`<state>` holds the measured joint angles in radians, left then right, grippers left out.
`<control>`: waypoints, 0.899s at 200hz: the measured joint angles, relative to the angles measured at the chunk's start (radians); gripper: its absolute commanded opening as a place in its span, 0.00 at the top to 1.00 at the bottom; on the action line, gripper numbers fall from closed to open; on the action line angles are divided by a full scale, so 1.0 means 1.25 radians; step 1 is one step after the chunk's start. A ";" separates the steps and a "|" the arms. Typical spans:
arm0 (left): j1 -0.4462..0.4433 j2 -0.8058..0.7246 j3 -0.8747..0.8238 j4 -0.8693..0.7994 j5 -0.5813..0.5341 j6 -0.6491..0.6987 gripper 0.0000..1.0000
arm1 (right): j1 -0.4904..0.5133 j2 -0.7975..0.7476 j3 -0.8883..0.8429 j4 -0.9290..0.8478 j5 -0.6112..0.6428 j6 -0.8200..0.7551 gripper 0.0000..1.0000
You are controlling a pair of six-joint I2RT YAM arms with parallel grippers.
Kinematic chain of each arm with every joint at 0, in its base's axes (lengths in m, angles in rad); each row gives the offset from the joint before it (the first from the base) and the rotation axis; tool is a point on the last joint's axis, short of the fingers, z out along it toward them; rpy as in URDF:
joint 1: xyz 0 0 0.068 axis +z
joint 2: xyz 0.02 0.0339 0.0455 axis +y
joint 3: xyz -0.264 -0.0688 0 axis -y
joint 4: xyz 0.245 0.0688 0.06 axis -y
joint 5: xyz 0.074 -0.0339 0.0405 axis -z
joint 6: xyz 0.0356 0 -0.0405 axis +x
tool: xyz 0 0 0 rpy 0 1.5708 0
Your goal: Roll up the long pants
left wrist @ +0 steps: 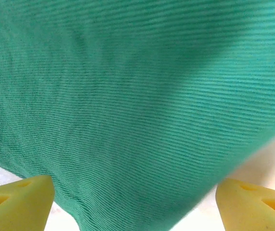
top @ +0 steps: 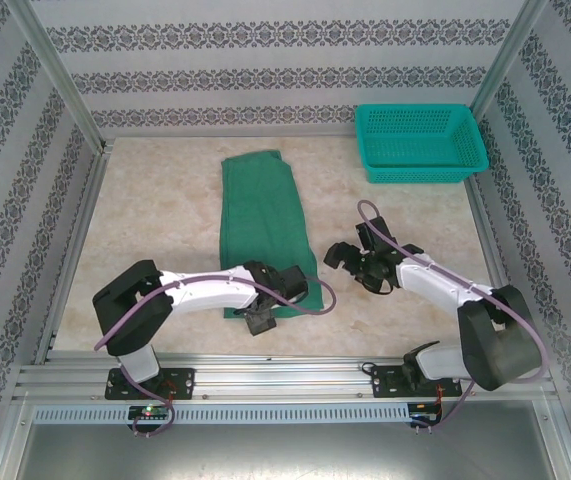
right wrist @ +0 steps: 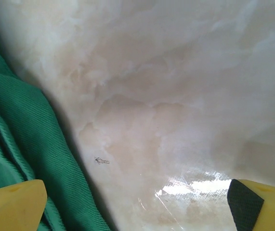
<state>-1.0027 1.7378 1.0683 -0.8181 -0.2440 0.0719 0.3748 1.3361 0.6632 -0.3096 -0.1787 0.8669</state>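
**Hazards at the near hem**

The long pants (top: 257, 225) lie flat as a lengthwise strip in the middle of the counter (top: 165, 230), with one end toward the arm bases. The left pincer (left wrist: 136, 204) is released over that near end, its yellow fingertips (left wrist: 19, 199) wide apart with a corner of cloth between them. The right pincer (right wrist: 137, 207) is released just beside the right edge, mostly over bare counter.

Probable faults:
- The left pincer may catch the top layer only, so the layers part and the roll starts loose.
- With one corner gripped, the hem may turn askew.
- The right pincer may clench on nothing.
- The cloth may slide on the glossy counter.
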 measured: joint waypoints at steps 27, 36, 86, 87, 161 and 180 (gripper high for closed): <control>0.067 0.021 0.009 0.000 0.034 -0.003 0.34 | -0.006 -0.018 -0.009 0.000 0.001 0.000 0.02; 0.083 0.029 0.017 -0.001 0.038 -0.001 0.43 | -0.009 -0.020 -0.012 -0.001 0.001 -0.001 0.02; 0.144 0.093 0.093 -0.048 0.133 0.004 0.81 | -0.016 -0.026 -0.021 -0.007 0.006 -0.004 0.02; 0.144 0.094 0.094 -0.049 0.135 0.004 0.80 | -0.016 -0.026 -0.021 -0.008 0.007 -0.004 0.02; 0.072 0.168 0.247 -0.105 0.294 -0.021 0.70 | -0.016 -0.026 0.024 -0.095 0.054 -0.050 0.02; 0.069 0.172 0.265 -0.112 0.323 -0.023 0.62 | -0.016 -0.027 0.036 -0.107 0.063 -0.056 0.02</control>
<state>-0.9165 1.9526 1.3991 -0.9585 0.1600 0.0425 0.3550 1.3018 0.7086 -0.4438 -0.1005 0.7963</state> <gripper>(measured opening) 0.345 0.978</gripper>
